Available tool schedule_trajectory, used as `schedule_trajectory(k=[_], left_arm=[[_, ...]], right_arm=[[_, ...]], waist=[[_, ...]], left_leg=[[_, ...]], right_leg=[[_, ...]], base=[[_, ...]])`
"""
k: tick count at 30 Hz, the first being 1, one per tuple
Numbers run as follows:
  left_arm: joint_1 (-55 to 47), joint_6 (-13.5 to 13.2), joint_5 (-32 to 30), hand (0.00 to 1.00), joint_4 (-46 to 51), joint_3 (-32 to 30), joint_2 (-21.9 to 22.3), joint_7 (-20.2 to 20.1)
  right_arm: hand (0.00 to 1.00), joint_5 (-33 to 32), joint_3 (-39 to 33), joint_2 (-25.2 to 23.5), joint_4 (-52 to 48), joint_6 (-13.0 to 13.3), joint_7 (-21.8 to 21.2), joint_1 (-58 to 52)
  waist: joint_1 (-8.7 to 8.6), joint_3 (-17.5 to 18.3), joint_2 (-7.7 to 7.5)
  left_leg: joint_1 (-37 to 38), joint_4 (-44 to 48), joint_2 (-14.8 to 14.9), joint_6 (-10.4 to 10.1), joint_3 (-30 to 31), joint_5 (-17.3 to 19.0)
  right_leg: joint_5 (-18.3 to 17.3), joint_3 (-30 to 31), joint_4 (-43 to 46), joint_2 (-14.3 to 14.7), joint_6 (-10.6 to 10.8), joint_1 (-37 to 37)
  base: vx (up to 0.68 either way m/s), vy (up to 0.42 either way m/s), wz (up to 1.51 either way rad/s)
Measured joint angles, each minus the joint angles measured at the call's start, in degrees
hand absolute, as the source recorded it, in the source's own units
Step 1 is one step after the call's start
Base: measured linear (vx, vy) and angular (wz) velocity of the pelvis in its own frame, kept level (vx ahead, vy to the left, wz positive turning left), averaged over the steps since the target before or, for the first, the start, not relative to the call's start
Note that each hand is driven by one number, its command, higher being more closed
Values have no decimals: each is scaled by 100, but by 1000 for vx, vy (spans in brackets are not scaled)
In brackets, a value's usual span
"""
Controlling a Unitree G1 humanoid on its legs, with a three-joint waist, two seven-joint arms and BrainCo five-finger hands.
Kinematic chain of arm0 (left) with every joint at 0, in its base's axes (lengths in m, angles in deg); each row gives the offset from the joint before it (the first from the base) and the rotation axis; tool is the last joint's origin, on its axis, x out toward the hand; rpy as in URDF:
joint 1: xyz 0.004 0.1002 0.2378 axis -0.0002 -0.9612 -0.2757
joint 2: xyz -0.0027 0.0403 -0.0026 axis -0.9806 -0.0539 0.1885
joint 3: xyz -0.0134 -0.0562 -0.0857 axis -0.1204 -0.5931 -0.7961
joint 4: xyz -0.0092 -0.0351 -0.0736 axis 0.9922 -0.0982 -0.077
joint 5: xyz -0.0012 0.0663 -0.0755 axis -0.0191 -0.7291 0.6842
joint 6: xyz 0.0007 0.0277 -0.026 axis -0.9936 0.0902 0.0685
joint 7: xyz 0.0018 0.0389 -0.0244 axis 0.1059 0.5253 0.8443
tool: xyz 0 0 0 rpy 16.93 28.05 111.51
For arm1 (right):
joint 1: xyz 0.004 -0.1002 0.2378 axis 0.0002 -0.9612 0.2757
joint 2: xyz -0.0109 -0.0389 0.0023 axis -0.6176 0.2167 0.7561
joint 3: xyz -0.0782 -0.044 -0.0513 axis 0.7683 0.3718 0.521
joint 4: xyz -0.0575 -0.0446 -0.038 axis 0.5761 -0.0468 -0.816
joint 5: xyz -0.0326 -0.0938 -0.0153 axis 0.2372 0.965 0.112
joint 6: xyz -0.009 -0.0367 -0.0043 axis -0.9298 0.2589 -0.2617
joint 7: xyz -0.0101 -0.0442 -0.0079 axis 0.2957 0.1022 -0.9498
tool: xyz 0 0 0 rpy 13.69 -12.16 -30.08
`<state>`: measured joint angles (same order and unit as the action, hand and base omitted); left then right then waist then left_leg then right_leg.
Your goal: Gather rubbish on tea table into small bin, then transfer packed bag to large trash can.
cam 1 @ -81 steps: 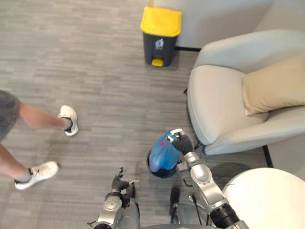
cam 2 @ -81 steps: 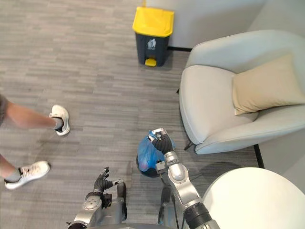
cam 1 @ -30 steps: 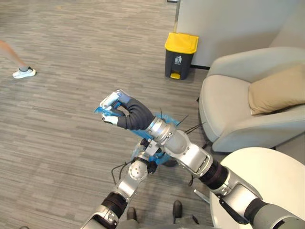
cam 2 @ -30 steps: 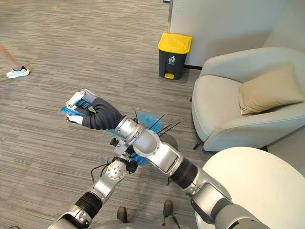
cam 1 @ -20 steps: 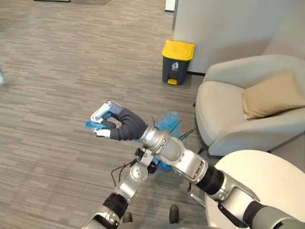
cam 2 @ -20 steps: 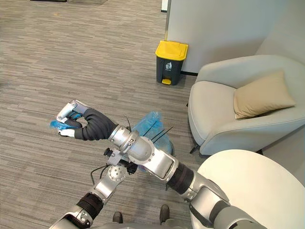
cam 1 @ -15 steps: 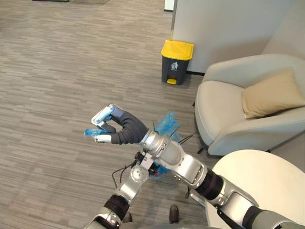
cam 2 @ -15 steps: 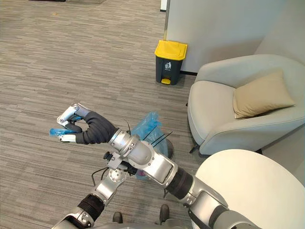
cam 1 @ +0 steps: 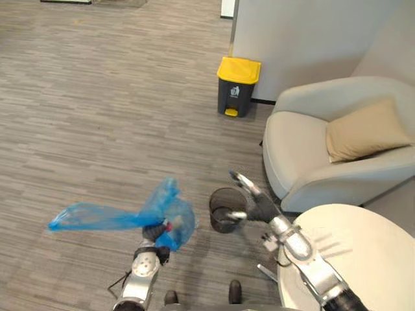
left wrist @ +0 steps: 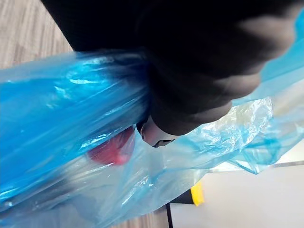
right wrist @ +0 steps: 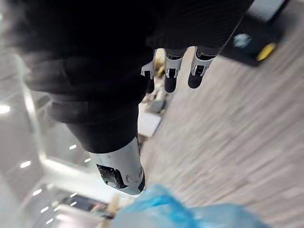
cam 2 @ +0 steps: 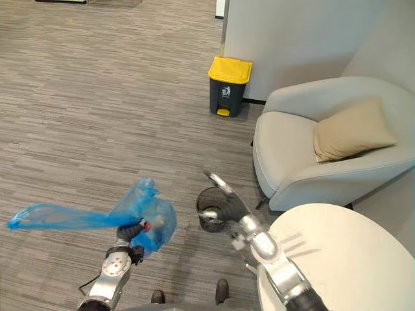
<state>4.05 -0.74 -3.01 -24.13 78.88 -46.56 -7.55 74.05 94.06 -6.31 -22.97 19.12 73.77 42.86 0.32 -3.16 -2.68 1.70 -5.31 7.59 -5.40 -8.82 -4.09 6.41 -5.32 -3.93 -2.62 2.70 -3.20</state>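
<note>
Blue plastic is clenched in the fingers of the left hand (left wrist: 190, 85): the packed bag (cam 1: 172, 220) hangs above the floor, its loose tail stretched toward 9 o'clock. The right hand (cam 1: 253, 206), fingers (right wrist: 171, 78) released, hovers at 3 o'clock of the black mesh small bin (cam 1: 222, 210). The yellow-lidded large trash can (cam 1: 238, 85) stands well apart at 12 o'clock.

Glossy, crinkled blue plastic bag (cam 1: 170, 219); matt, streaked grey carpet floor (cam 1: 97, 97).
</note>
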Motion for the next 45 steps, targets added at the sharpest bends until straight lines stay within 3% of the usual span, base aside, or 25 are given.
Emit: schedule_trajectory(k=[4, 8, 13, 14, 16, 17, 19, 22, 23, 25, 26, 28, 30, 31, 32, 33, 34, 36, 37, 38, 40, 41, 42, 43, 45], left_arm=[[-408, -4, 192, 100, -236, -124, -10, -379], [-640, -14, 192, 100, -313, -143, -15, -684], [-772, -18, 192, 100, -362, -158, -65, -929], [-722, -17, 193, 100, -361, -157, -63, -996], [-610, -18, 195, 100, -358, -157, -46, -1006], [-619, -17, 199, 100, -360, -160, -37, -1010], [-638, -13, 225, 100, -350, -184, -53, -1005], [-693, -12, 229, 100, -277, -173, -52, -1008], [-742, -1, 229, 100, -199, -158, -96, -1007], [-749, 19, 228, 100, -137, -108, -138, -1006], [-729, 20, 228, 100, -55, -107, -188, -1001], [-740, 20, 229, 100, 3, -104, -269, -992], [-705, 20, 229, 100, 45, -98, -322, -987], [-562, 19, 229, 100, 44, -70, -330, -989], [-545, 19, 229, 100, 44, -70, -329, -988], [-436, 13, 229, 100, 48, -75, -333, -987], [-364, 13, 229, 100, 48, -90, -310, -987], [-379, 9, 228, 100, 50, -92, -234, -987], [-408, 9, 228, 100, 51, -114, -144, -986], [-398, 14, 230, 100, 68, -188, -16, -985], [-424, 20, 236, 100, 71, -273, 183, -981], [-442, 21, 301, 100, 91, -254, 281, -988], [-440, 18, 414, 100, 216, -227, 338, -989], [-445, 18, 458, 100, 282, -190, 340, -994], [-459, 3, 521, 100, 571, -135, 362, -1008]], right_arm=[[0, 338, -767, -40, 1246, -180, 61, -185], [0, 376, -1219, -152, 1621, -253, 238, -276], [0, 376, -1410, -486, 1652, -273, 406, -280], [0, 376, -1473, -557, 1652, -279, 449, -280], [0, 375, -1499, -617, 1654, -291, 540, -282], [0, 379, -1520, -635, 1665, -309, 556, -250], [0, 392, -1511, -745, 1661, -340, 559, -208], [0, 570, -1450, -877, 1659, -362, 555, -167], [0, 619, -1412, -948, 1653, -362, 553, -146], [0, 627, -1388, -1020, 1624, -368, 555, -127], [0, 630, -1299, -1071, 1627, -376, 553, -59], [0, 634, -1181, -1115, 1629, -395, 549, -42], [0, 637, -1186, -1145, 1627, -398, 559, 16], [0, 637, -1204, -1137, 1637, -430, 564, 53], [0, 637, -1203, -1137, 1642, -434, 564, 57], [0, 641, -1204, -1140, 1684, -479, 562, 29], [0, 671, -1234, -1133, 1683, -490, 561, -87], [0, 708, -1286, -1099, 1651, -493, 554, -219], [0, 736, -1307, -1066, 1656, -502, 548, -264], [0, 779, -1335, -1061, 1611, -499, 543, -254], [0, 784, -1377, -1041, 1498, -510, 540, -294], [0, 765, -1421, -1051, 1389, -531, 562, -309], [0, 713, -1445, -1086, 1177, -533, 627, -323], [0, 657, -1458, -1106, 1060, -522, 661, -339], [0, 531, -1596, -1150, 711, -458, 708, -326]], waist=[[-172, -43, 237], [-208, -137, 420], [-168, -257, 526], [-175, -308, 531], [-191, -359, 456], [-174, -364, 570], [-25, -414, 496], [57, -498, 371], [50, -542, 250], [49, -627, 158], [19, -762, 193], [-56, -831, 118], [-132, -845, 87], [-257, -877, 117], [-271, -882, 118], [-309, -916, 102], [-363, -902, 88], [-520, -807, 190], [-557, -771, 354], [-458, -824, 484], [-368, -889, 564], [-268, -923, 534], [-212, -986, 412], [-178, -1001, 341], [76, -1011, 189]], left_leg=[[-247, 290, -122, 50, 243, 152], [-729, 1021, -171, 104, 519, 486], [-1307, 1458, -192, 150, 879, 637], [-1453, 1464, -169, 200, 767, 661], [-1654, 1729, 19, 331, -28, 699], [-1716, 1912, 187, 391, -577, 739], [-1711, 2035, 123, 431, -635, 806], [-1858, 2773, 21, 496, -509, 1476], [-1884, 3089, -41, 547, -478, 1758], [-1831, 3440, -123, 620, -378, 2112], [-1674, 3447, -136, 691, -364, 2211], [-1398, 3304, -102, 690, -349, 2323], [-1147, 3057, -90, 650, -375, 2388], [-866, 2741, -91, 594, -394, 2413], [-826, 2710, -91, 590, -392, 2415], [-514, 2457, -130, 416, -402, 2388], [-186, 2307, -158, 183, -355, 2513], [12, 2221, -14, -3, -241, 2598], [-5, 2487, 171, -194, -191, 2430], [-417, 3813, 562, -314, -207, 2064], [-1077, 5557, 1012, 178, -149, 1059], [-1439, 6537, 1199, 201, -84, 1230], [-1753, 6947, 1144, 241, -129, 1494], [-1883, 6896, 1059, 342, -207, 1578], [-2423, 5788, 566, 526, -350, 1805]], right_leg=[[-93, -270, 88, -140, 87, 51], [-212, -577, 231, -242, 100, 46], [-329, -1106, 280, -273, 131, -29], [-353, -1368, 270, -334, 157, -37], [-378, -1673, 279, -527, 193, -109], [-416, -1835, 342, -531, 248, -88], [-520, -1891, 485, -648, 370, -40], [-1186, -1950, 1525, -1043, 604, -146], [-1455, -1866, 2149, -1286, 627, -275], [-1480, -1345, 3460, -1567, 471, -808], [-1437, -769, 4409, -1555, 309, -1323], [-1823, -534, 4627, -1227, 309, -1671], [-1868, -588, 4131, -902, 289, -1996], [-1658, -802, 3166, -624, 246, -2245], [-1616, -827, 3052, -604, 238, -2246], [-1246, -935, 2122, -474, 161, -2199], [-820, -858, 1921, -434, -73, -2242], [-504, -990, 2339, -392, -337, -2225], [-773, -1094, 2605, -306, -418, -2202], [-1111, -1147, 2826, -78, -627, -2040], [-1378, -1109, 2664, 208, -735, -1520], [-1467, -974, 2446, 384, -829, -1021], [-1495, -762, 2104, 446, -871, -455], [-1503, -642, 1916, 444, -884, -201], [-1556, -58, 1391, 415, -960, 449]], base=[[-27, 29, 36], [-37, 38, 41], [-39, 13, 60], [-28, 37, 107], [13, 96, 102], [85, 113, 62], [121, 116, 42], [148, 209, 31], [231, 241, 16], [229, 191, 10], [186, 126, 3], [273, 41, -4], [371, -37, -5], [408, -52, 3], [538, -70, 16], [532, -90, 36], [553, -115, 52], [543, -154, 52], [791, -250, 7], [702, -227, -21], [697, -228, -41], [796, -214, -51], [772, -184, -49], [609, -96, -62], [586, -18, -99]])
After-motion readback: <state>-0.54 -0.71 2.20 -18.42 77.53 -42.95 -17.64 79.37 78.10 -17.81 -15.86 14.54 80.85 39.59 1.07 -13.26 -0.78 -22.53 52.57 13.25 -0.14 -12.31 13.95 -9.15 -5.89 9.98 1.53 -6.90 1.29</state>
